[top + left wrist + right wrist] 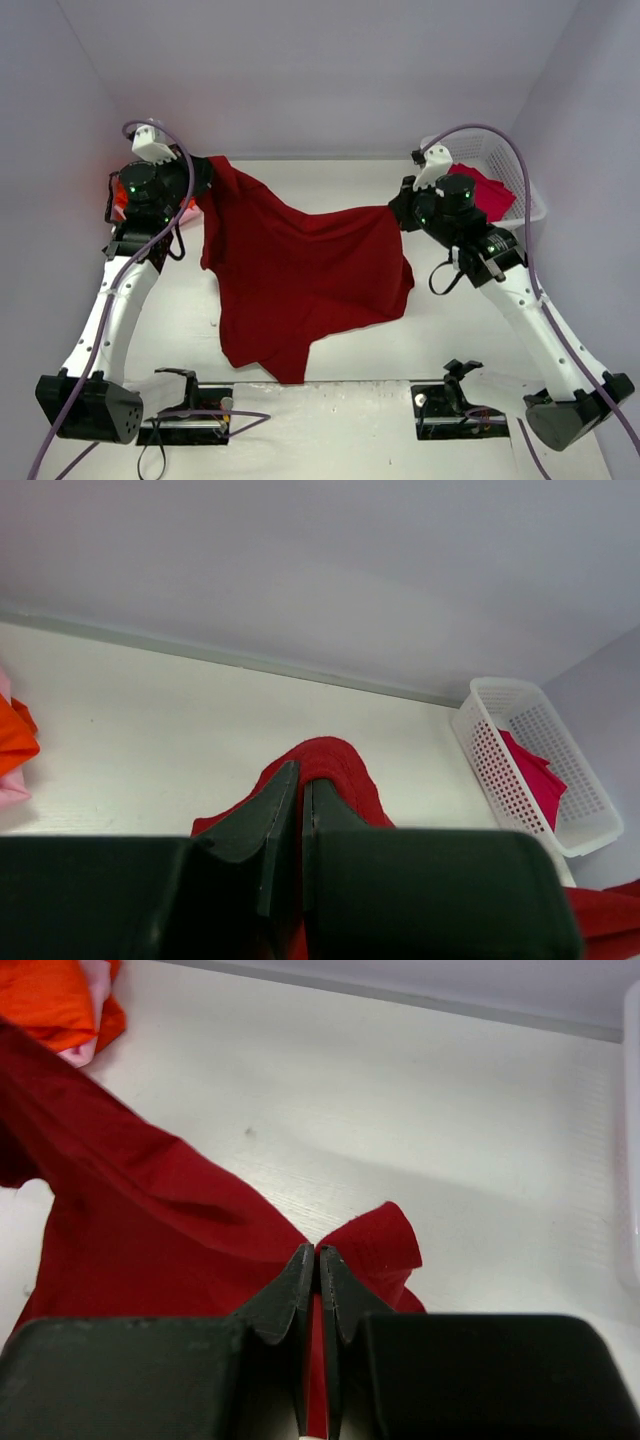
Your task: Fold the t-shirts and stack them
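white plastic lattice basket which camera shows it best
The left wrist view: the white plastic lattice basket appears almost whole, with crimson cloth inside. The top external view shows it too, but the right arm covers part. The right wrist view catches only a sliver of its rim at the right edge.

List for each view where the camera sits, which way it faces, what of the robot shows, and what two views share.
Top external: above and behind the arms, looking down on the table; both arms show, the dark red t-shirt stretched between them.
Left wrist: on the left arm, facing the back wall and white basket; its shut fingers pinch that shirt.
Right wrist: on the right arm, facing the back-left corner and orange shirt; its shut fingers pinch it too.
Both wrist views share the dark red t-shirt.
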